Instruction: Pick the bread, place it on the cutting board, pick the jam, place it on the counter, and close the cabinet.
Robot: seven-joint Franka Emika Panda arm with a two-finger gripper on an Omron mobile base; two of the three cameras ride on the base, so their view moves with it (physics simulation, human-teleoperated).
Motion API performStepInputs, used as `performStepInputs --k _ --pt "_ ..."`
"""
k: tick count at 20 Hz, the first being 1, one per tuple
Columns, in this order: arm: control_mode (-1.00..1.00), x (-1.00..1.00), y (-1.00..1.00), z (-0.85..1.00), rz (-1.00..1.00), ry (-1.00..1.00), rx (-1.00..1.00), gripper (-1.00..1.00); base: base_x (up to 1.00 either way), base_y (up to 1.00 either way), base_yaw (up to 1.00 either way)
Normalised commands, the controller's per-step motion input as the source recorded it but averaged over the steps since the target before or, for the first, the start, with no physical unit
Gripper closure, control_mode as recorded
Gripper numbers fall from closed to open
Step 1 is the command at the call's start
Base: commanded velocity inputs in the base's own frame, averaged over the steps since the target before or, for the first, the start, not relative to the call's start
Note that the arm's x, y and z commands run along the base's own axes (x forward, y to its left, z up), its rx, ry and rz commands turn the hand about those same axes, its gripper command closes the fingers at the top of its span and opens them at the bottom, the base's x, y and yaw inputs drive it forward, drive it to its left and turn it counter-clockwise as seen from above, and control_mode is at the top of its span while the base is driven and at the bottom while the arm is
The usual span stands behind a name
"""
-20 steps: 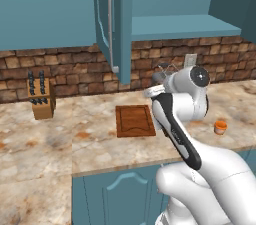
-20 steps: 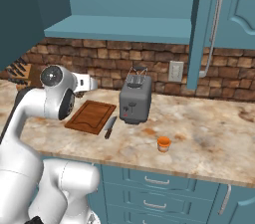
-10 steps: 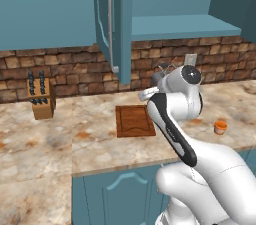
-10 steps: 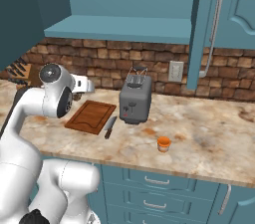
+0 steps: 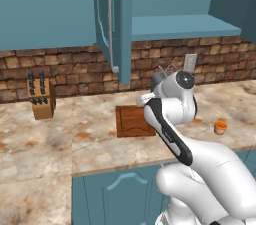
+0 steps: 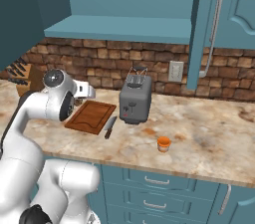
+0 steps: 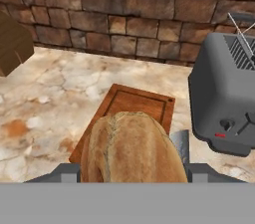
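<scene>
The bread [image 7: 129, 149], a mottled tan loaf, sits in my gripper [image 7: 130, 172], which is shut on it. It hangs above the near end of the dark-brown cutting board [image 7: 137, 104]. In the right base view my gripper [image 6: 83, 90] hovers over the board's [image 6: 92, 116] far left corner. The board [image 5: 131, 120] lies partly behind my arm in the left base view. The orange jam [image 6: 163, 144] stands on the marbled counter [image 6: 209, 143] in front of the toaster, and the jam [image 5: 220, 127] is well apart from my hand. The cabinet door [image 5: 114, 24] stands open, as does the door [image 6: 203, 29] in the right base view.
A grey toaster [image 6: 135, 99] stands just right of the board, close to my hand [image 7: 226, 101]. A knife [image 6: 108, 127] lies between board and toaster. A light wooden knife block [image 5: 41, 96] stands against the brick wall at the left. The open shelf [image 6: 119, 31] hangs above.
My arm has shifted slightly left and down over the cutting board with the bread in its grip. The jam and the cabinet door have not moved.
</scene>
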Motion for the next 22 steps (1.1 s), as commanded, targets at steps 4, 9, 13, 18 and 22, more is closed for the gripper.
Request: performStepInputs --k 4,9,13,18,22 --pt "-1.0 0.14 0.07 -0.35 0.0 0.0 0.0 1.0 0.0 0.0 0.0" --pt "-1.0 0.15 0.06 -0.31 0.0 0.01 0.0 1.0 0.0 0.0 0.0" --pt "-1.0 0.23 0.04 -0.2 0.0 0.0 0.0 1.0 0.0 0.0 0.0" --pt "-1.0 0.22 0.05 -0.21 0.0 0.0 0.0 1.0 0.0 0.0 0.0" --pt "-1.0 0.18 0.07 -0.23 0.0 0.02 0.0 1.0 0.0 0.0 0.0"
